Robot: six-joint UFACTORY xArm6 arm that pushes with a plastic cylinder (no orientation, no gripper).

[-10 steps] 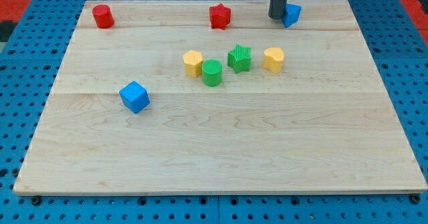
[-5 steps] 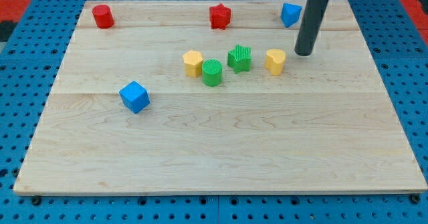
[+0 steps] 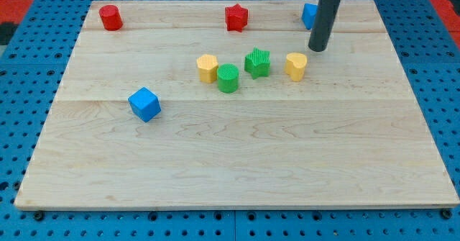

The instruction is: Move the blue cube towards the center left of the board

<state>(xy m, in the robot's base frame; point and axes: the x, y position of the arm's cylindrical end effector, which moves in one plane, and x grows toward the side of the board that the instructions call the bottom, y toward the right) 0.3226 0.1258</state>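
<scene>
The blue cube (image 3: 145, 103) sits on the wooden board (image 3: 237, 162) at the view's left, a little below mid-height. My tip (image 3: 317, 49) is far off to the view's right and higher up, just up and right of a yellow block (image 3: 295, 65). The rod partly hides a second blue block (image 3: 309, 14) near the board's top edge.
In the middle stand a yellow block (image 3: 207, 67), a green cylinder (image 3: 228, 78) and a green star (image 3: 257, 62). A red cylinder (image 3: 110, 17) is at the top left and a red star (image 3: 236, 16) at the top centre.
My tip moved from beside the top blue block down and right, then back up and left a little. Only the yellow block near my tip has moved, slightly.
</scene>
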